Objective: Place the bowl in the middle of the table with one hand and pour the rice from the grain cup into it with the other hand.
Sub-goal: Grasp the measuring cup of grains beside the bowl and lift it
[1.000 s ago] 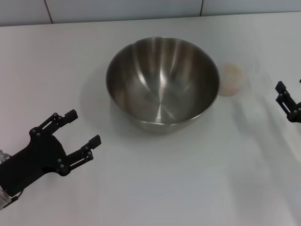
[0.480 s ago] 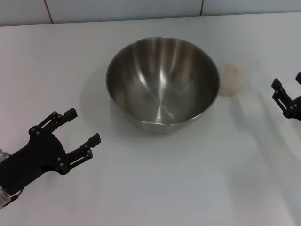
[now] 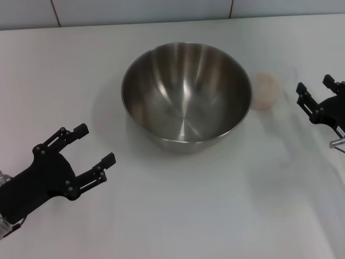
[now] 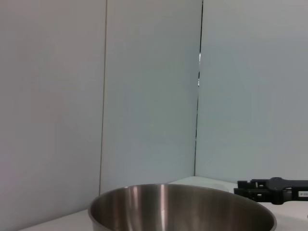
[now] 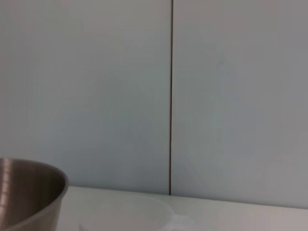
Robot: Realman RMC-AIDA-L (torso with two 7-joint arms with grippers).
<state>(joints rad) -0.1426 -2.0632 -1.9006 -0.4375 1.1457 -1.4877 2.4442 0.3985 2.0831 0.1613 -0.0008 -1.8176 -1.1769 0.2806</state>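
The steel bowl stands empty on the white table, near the middle. Just right of it sits the clear grain cup with pale rice in it. My right gripper is open at the right edge, a short way right of the cup and apart from it. Near the front left, my left gripper stands open and holds nothing, well clear of the bowl. From the left wrist camera I see the bowl with the right gripper beyond it. The bowl's rim and the cup's faint outline show in the right wrist view.
A pale tiled wall runs along the far edge of the table. Bare tabletop lies in front of the bowl and between the two arms.
My right gripper has moved in from the right edge toward the grain cup, leftward and slightly farther back. The left gripper, bowl and cup have stayed put.
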